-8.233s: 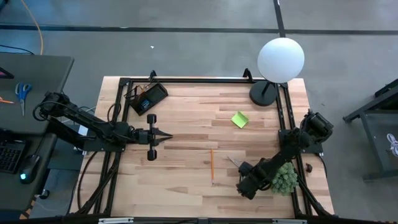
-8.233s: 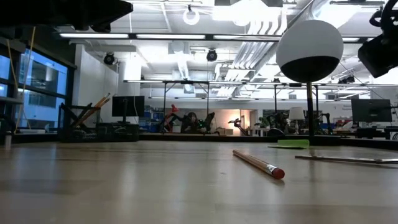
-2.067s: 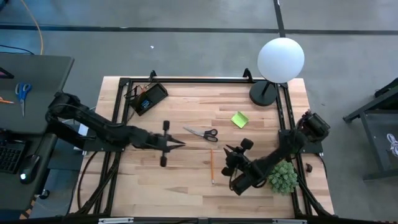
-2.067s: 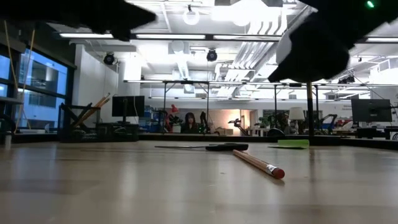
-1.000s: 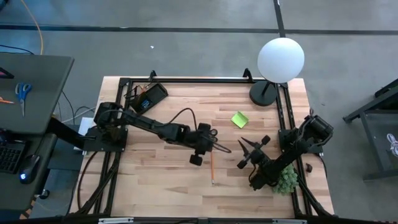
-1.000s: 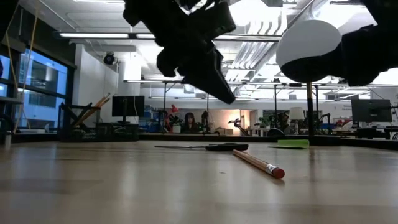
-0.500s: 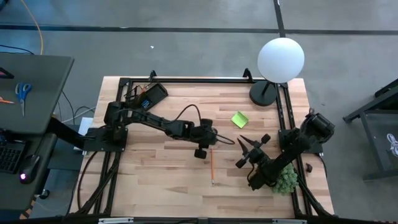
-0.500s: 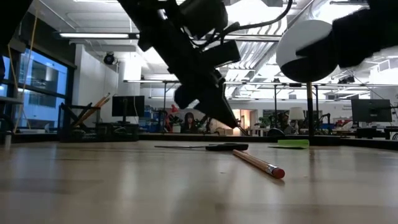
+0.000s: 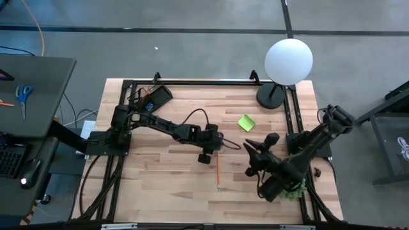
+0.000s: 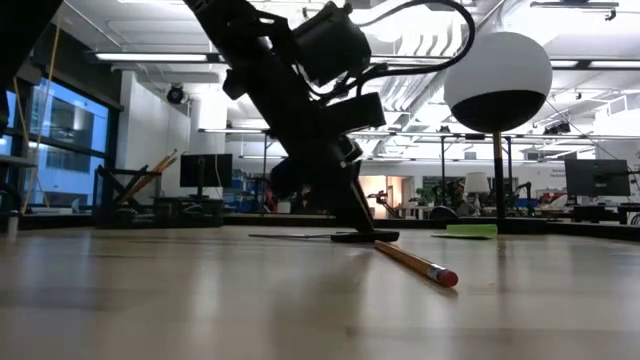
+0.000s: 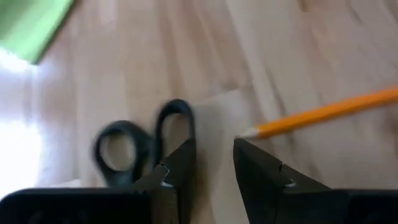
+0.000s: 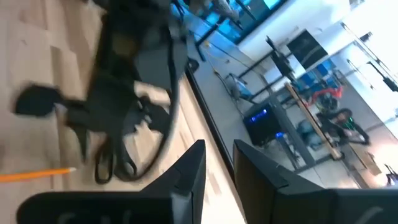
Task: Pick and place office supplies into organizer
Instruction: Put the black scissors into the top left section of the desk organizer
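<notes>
L gripper [image 11: 211, 163] low over worktop [image 9: 179, 172], jaws slightly apart, holding nothing; scissors [image 11: 146, 140] lie flat just beside one jaw, pencil [image 11: 323, 112] tip just ahead. Scissors look stiff, thin, prob. slippery; best pinched at pivot. R gripper [image 9: 250, 149] waits nearby, jaws slightly apart.

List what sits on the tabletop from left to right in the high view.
organizer → left pincer → sticky-note pad → right pincer → lamp base
</notes>
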{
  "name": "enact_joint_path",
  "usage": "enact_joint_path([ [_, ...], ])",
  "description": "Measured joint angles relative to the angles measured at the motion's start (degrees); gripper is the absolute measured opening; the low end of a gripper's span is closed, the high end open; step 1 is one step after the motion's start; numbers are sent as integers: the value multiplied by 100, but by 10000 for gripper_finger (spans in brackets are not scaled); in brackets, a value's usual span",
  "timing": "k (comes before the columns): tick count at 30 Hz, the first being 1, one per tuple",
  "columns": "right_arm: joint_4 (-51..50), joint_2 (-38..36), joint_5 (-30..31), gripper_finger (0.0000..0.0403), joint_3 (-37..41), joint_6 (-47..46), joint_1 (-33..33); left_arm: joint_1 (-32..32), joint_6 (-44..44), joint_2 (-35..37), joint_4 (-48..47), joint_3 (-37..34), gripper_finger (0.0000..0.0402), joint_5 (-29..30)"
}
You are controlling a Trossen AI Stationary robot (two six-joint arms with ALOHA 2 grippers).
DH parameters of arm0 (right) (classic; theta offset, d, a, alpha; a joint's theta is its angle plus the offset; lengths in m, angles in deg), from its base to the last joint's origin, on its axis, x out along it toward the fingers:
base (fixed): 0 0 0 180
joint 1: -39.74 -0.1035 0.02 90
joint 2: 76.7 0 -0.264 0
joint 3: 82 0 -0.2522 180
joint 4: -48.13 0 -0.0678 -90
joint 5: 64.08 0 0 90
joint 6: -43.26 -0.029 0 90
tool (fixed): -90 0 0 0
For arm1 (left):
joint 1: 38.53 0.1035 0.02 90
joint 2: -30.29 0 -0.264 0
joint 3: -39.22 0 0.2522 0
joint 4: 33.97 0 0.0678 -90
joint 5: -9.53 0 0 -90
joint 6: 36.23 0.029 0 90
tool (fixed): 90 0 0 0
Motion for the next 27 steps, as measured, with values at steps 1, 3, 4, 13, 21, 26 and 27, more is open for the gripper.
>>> enact_joint_path([
  [1, 45, -28, 2, 73, -109, 181, -25, 6, 0, -34, 55, 12, 97, 21],
  [3, 70, -70, 5, 73, -286, 420, -69, 17, 0, -69, -20, -4, 97, 70],
  [4, 81, -78, 18, 73, -349, 475, -83, 17, 1, -73, -31, -8, 97, 167],
  [13, 186, -72, -8, 73, -322, 391, -15, 2, -44, -143, 40, 1, 97, 308],
  [21, 230, -72, 13, 73, -287, 267, 1, 2, -92, -287, 92, 27, 56, 224],
  [26, 232, -72, 11, 73, -287, 222, 1, -5, -105, -352, 89, 26, 8, 204],
  [27, 231, -72, 11, 73, -287, 185, 1, -4, -106, -353, 60, 44, 12, 256],
])
